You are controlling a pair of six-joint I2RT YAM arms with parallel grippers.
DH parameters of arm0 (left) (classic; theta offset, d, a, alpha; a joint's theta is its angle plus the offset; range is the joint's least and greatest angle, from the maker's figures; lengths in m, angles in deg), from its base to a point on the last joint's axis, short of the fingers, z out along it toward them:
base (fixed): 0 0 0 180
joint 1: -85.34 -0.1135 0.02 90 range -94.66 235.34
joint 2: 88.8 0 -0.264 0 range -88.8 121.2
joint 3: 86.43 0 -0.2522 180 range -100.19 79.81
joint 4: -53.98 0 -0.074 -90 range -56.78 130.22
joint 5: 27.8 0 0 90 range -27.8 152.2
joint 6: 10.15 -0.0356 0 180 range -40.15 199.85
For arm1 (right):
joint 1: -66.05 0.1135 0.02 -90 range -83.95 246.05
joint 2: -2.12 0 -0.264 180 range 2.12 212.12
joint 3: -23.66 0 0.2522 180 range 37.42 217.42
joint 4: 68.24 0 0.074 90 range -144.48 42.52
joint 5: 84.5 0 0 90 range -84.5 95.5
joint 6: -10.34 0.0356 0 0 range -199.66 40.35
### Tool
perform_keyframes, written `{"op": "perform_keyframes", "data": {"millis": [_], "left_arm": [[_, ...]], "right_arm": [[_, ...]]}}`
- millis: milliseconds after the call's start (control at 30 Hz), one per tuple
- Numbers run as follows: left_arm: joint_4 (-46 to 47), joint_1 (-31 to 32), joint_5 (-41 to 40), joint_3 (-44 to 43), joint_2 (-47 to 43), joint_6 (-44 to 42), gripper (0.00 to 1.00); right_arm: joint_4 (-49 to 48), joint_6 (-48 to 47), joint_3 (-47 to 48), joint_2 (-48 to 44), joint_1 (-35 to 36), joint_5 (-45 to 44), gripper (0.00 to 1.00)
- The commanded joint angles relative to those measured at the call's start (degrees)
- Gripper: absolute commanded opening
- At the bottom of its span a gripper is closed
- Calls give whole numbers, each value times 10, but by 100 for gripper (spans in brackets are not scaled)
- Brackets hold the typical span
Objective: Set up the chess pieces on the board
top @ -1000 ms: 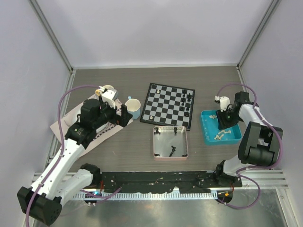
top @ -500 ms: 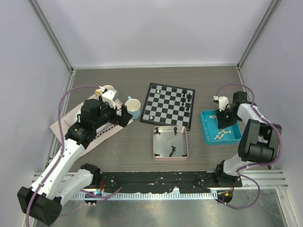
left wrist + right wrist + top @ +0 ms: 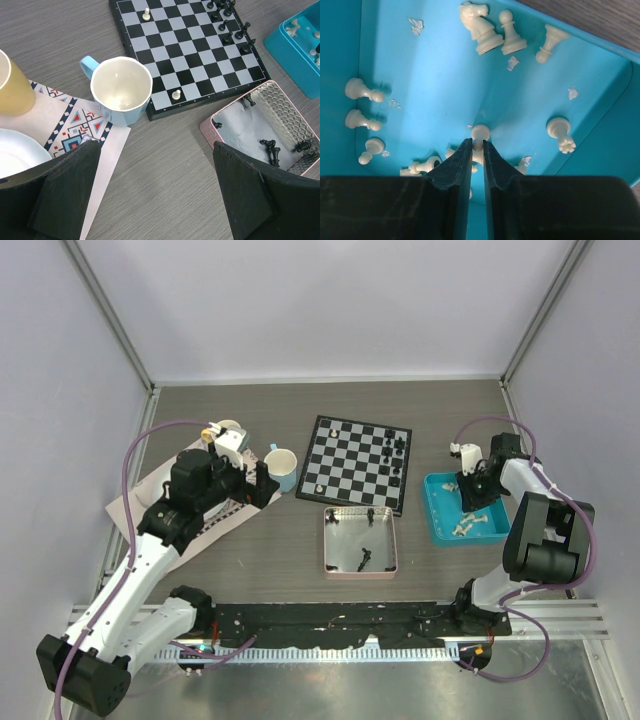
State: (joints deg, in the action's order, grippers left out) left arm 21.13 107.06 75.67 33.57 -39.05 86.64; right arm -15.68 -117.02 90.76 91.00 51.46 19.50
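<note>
The chessboard (image 3: 356, 462) lies mid-table with several black pieces (image 3: 397, 452) along its right side and two off-white pawns (image 3: 176, 95) on it. It also shows in the left wrist view (image 3: 190, 52). My right gripper (image 3: 477, 144) is down inside the blue tray (image 3: 446, 523), shut on an off-white pawn (image 3: 480, 134). Several more off-white pieces (image 3: 480, 25) lie loose around it. My left gripper (image 3: 155, 185) is open and empty above bare table, near the light blue mug (image 3: 121, 92).
A pink tray (image 3: 361, 541) with a few black pieces sits in front of the board. A patterned mat (image 3: 75, 125) at left carries a yellow cup (image 3: 12, 82) and a white dish (image 3: 15, 155). The cell walls close in on three sides.
The right gripper has shifted slightly left within the blue tray. The left arm has not moved.
</note>
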Motion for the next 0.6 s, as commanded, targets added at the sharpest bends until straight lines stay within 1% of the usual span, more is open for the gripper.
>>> {"op": "perform_keyframes", "data": {"millis": [0,233,367,567], "left_arm": [[19,-2,-3,2,-7,-10,100],[18,-2,-6,4,-10,-11,99],[18,-2,-9,4,-12,-12,100],[17,-2,-15,4,-16,-13,100]], "right_arm": [[-9,1,-2,0,4,-5,18],[-5,1,3,-4,4,-4,5],[6,-7,10,-6,4,-1,2],[23,-23,19,-17,4,13,1]]}}
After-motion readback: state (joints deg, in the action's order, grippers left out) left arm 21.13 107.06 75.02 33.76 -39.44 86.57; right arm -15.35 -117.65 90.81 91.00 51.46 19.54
